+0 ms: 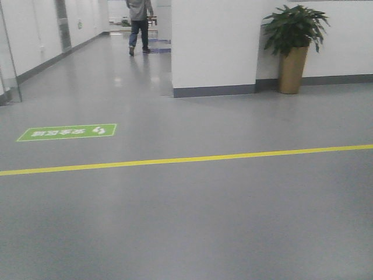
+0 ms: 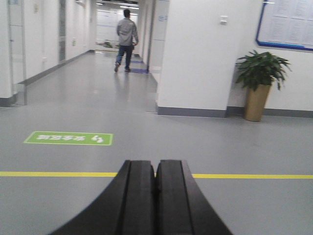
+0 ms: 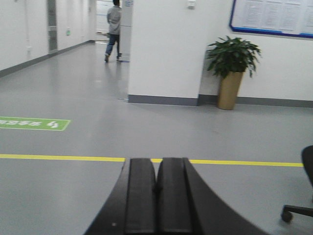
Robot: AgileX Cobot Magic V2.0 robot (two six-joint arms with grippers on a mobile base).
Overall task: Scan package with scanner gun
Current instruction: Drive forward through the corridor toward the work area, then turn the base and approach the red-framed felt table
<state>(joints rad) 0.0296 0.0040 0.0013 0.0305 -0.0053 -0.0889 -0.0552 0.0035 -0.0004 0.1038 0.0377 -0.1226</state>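
Note:
The package and the scanner gun are out of view in all three views. My left gripper point(image 2: 156, 164) is shut, its black fingers pressed together with nothing between them, pointing out over the grey floor. My right gripper point(image 3: 156, 161) is also shut and empty, aimed the same way above the floor. Neither gripper appears in the front view.
A yellow floor line point(image 1: 186, 158) crosses the grey floor. A green floor sign point(image 1: 67, 132) lies at the left. A potted plant point(image 1: 293, 46) stands by the white wall. A person point(image 1: 139, 23) walks down the corridor. An office chair base point(image 3: 298, 208) shows at the right.

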